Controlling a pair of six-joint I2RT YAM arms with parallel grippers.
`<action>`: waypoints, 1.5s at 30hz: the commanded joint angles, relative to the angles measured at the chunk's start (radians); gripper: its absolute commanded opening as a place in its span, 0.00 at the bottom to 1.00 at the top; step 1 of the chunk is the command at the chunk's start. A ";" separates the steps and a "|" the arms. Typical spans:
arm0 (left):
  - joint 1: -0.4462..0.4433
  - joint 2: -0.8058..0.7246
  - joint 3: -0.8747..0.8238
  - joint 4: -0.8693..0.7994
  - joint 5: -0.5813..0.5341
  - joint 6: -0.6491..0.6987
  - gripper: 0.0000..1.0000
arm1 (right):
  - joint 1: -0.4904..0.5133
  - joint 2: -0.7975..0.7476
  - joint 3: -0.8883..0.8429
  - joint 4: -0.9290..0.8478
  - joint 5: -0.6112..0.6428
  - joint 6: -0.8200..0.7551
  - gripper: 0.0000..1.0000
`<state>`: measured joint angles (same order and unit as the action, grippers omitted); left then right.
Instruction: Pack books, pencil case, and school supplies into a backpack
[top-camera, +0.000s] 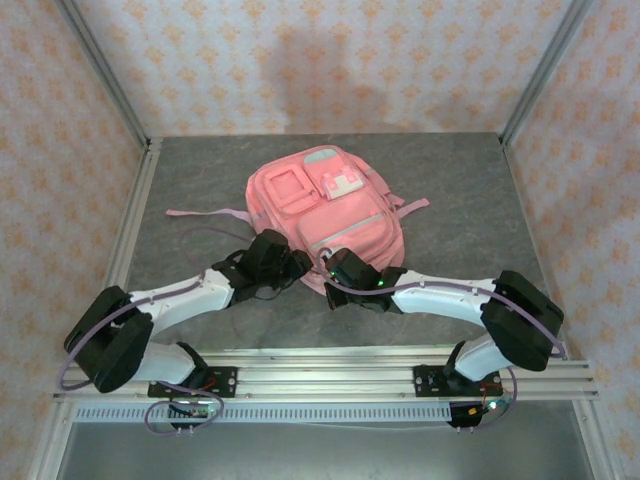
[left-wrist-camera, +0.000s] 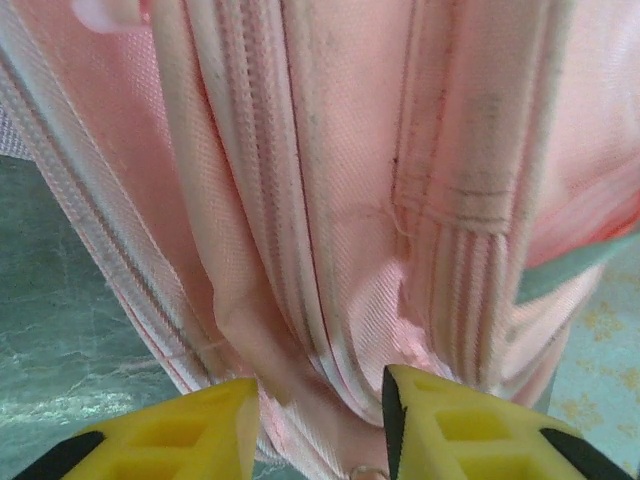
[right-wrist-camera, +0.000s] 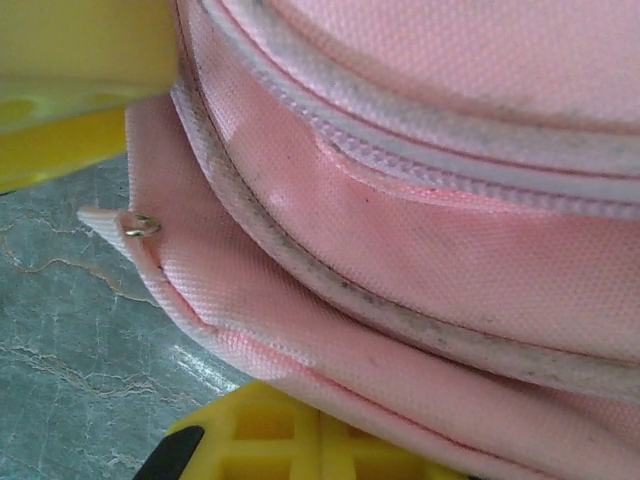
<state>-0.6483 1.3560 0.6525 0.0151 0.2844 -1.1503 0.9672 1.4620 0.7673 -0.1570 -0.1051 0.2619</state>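
The pink backpack (top-camera: 325, 205) lies flat in the middle of the grey table, pockets up, and both arms reach its near edge. My left gripper (top-camera: 298, 265) is open, its yellow fingers (left-wrist-camera: 190, 435) standing either side of a fold of pink fabric and zip seam (left-wrist-camera: 330, 330) without pinching it. A small metal ring (left-wrist-camera: 368, 471) shows between the tips. My right gripper (top-camera: 335, 270) is shut on the backpack's lower edge flap (right-wrist-camera: 300, 330), one finger (right-wrist-camera: 80, 70) above it and one below. A ring eyelet (right-wrist-camera: 142, 226) sits on the flap's corner. The books, pencil case and school supplies are out of view.
Pink straps trail left (top-camera: 195, 213) and right (top-camera: 415, 205) of the bag. Aluminium posts (top-camera: 105, 75) and patterned walls close in the table (top-camera: 200, 170) at the back and sides. A rail (top-camera: 330, 380) runs along the near edge.
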 joint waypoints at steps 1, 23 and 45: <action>-0.013 0.044 0.049 0.010 -0.006 -0.010 0.32 | -0.009 0.003 0.020 0.031 0.011 0.008 0.00; 0.075 -0.043 0.075 -0.226 -0.145 0.078 0.00 | -0.022 -0.042 -0.020 -0.072 0.120 -0.039 0.00; 0.176 -0.066 0.106 -0.347 -0.161 0.210 0.00 | -0.054 -0.102 0.035 -0.239 0.093 -0.123 0.00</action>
<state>-0.4873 1.3087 0.7437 -0.2779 0.1806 -0.9874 0.9344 1.3659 0.7704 -0.3084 -0.0418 0.1593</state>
